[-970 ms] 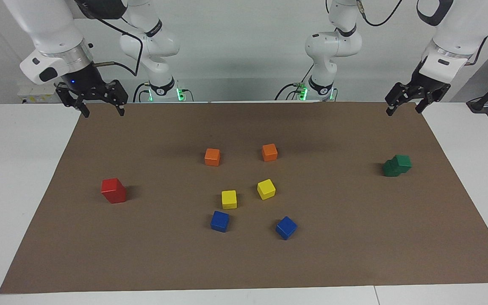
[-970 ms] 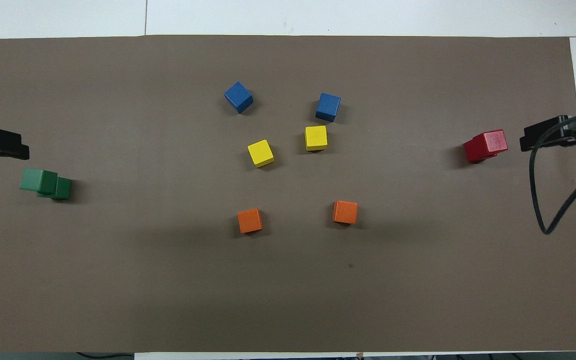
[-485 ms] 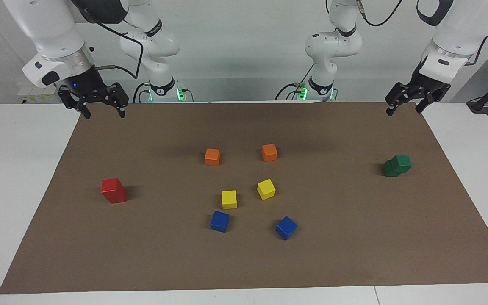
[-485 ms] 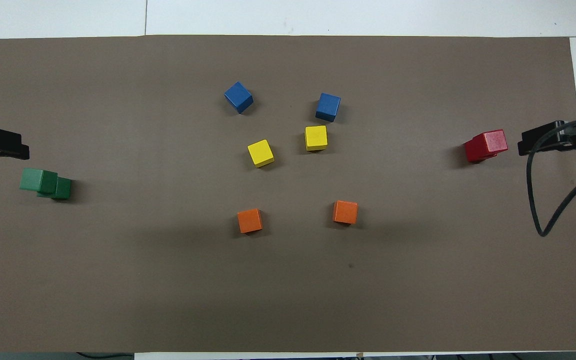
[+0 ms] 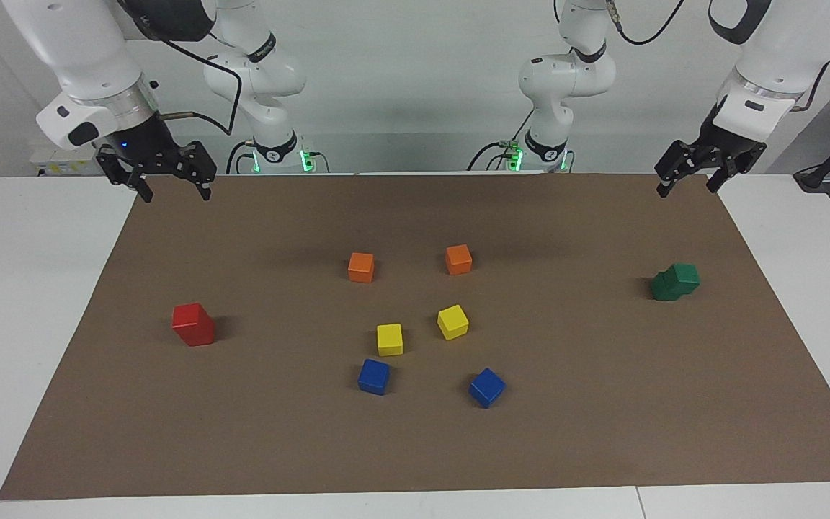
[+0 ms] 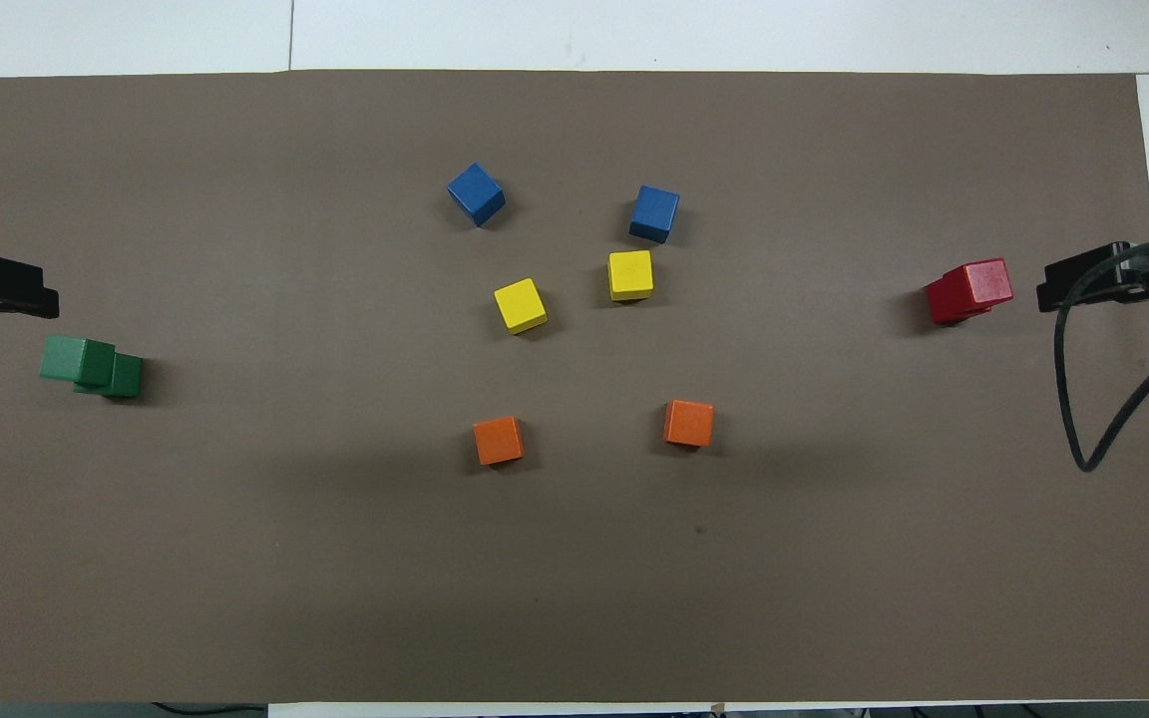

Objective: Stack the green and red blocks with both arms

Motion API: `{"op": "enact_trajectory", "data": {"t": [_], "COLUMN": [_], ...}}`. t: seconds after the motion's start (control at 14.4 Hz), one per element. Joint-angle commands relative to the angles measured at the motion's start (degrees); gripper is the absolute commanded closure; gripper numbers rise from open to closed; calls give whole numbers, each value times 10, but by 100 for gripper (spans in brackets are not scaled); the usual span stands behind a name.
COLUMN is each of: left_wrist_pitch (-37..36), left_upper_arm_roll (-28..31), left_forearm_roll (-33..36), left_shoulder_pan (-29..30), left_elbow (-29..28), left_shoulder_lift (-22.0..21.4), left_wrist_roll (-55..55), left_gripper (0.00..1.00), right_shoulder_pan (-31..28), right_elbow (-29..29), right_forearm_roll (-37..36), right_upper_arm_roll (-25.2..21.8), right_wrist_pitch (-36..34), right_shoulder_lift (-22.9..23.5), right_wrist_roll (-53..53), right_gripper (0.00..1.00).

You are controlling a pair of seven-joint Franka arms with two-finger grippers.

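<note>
Brown paper is covering the tabletop [image 5: 62, 303], and both stacks are already standing on it. The two bright red matte cubes [image 5: 194, 324] are sitting one on the other at the left of the facing view, toward the right arm's end; the top one is turned a little against the one under it. The two dark green matte cubes [image 5: 674, 282] are stacked at the right of that view, toward the left arm's end, with the upper cube shifted well off centre, so that in the overhead view it is overhanging the lower one [image 6: 91, 366].

The right arm's black two-finger gripper [image 5: 168, 180] is hanging in the upper left of the facing view, over the edge of the paper nearest the robots, jaws spread apart and holding nothing. The left arm's black two-finger gripper [image 5: 690, 179] is hanging in the upper right, over the same edge, jaws likewise parted and empty. Neither is touching a cube.

Judging by this, the stacking step is finished and the arms are sitting in a retreat pose. The next move, if any, is calling only for keeping clear of the stacks; the green one looks the likelier to topple if nudged.

The small orange [image 5: 361, 267], yellow [image 5: 389, 339] and blue cubes [image 5: 373, 376] are lying singly mid-frame.
</note>
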Motion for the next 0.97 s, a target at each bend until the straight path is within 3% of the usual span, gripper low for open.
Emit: {"op": "enact_trajectory", "data": {"t": [0.0, 0.9], "left_wrist_pitch": [-1, -1], "left_upper_arm_roll": [-6, -6], "left_forearm_roll": [4, 4], "left_shoulder_pan": [5, 5], "left_elbow": [7, 7], "left_shoulder_lift": [4, 4], "left_wrist_roll": [0, 0], "left_gripper": [0, 0], "right_shoulder_pan": [-4, -5], "right_elbow": [-22, -30], "right_forearm_roll": [-8, -16], "right_upper_arm_roll": [0, -2], "right_wrist_pitch": [4, 0], "right_shoulder_lift": [-19, -23], "right_wrist_roll": [7, 9], "right_gripper": [0, 0]}}
